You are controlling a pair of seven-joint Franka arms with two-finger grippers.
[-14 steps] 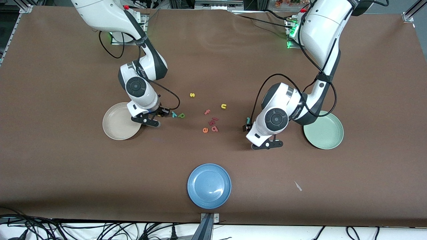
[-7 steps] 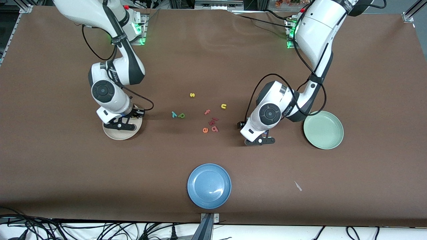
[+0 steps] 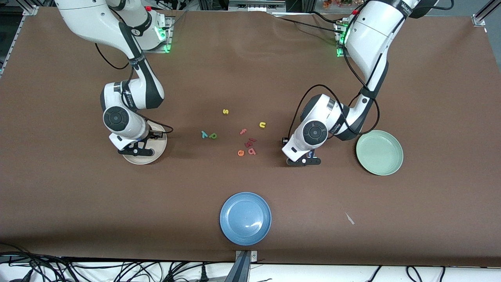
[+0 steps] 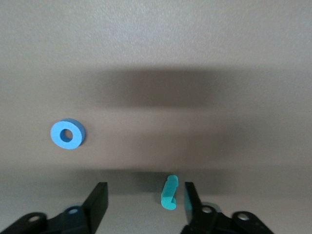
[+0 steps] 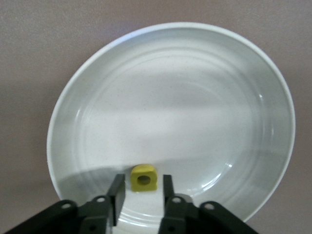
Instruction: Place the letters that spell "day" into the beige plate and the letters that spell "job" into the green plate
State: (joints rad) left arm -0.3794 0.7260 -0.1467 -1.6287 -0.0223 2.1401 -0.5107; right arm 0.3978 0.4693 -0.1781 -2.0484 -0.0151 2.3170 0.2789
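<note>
Shifted since a second ago: right gripper away from the teal y and over the beige plate; left gripper lower over the teal j.

Hangs low over the beige plate, right fingers parted only narrowly, yellow round-bowled letter between them with a sliver of gap at each side, seemingly resting in the plate near its rim. Sits close above the table beside the green plate, left fingers wide and gripping nothing; teal j between them, just beside one finger; blue o near, outside them. Teal y and green stemmed letter side by side on the table. Red b beside orange e; pink f, yellow u and yellow s farther from the front camera. Blue plate nearest it.
</note>
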